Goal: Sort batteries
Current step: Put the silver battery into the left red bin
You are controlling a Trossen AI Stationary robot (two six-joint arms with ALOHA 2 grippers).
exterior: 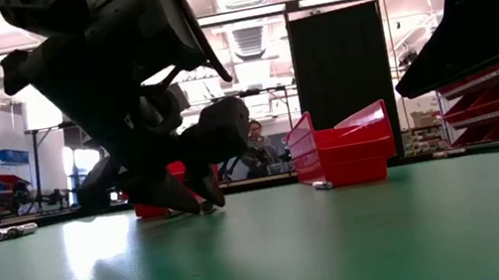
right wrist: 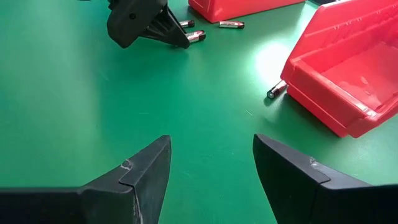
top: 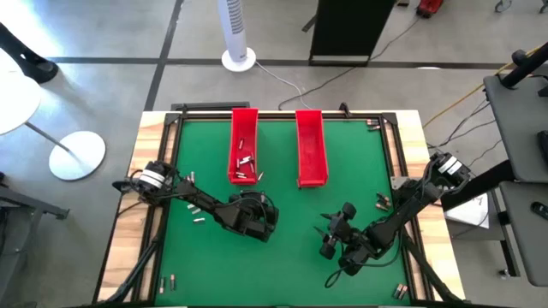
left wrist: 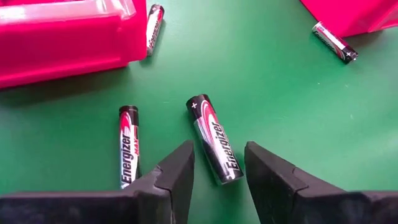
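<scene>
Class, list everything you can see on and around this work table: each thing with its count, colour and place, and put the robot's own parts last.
Long narrow red plastic trays: two, side by side at the far middle of the table; the left one holds several batteries.
Small silvery-grey cylinder batteries: many, scattered on the mat by the left tray, near both table edges and the front corners.
Green table mat: one, inside a wooden frame.
White tower fan: one, on the floor beyond the table.
Person: one, beyond the table.
Left gripper: dark, open, straddling a battery near the left tray.
Right gripper: dark, open, over bare mat at front right.
</scene>
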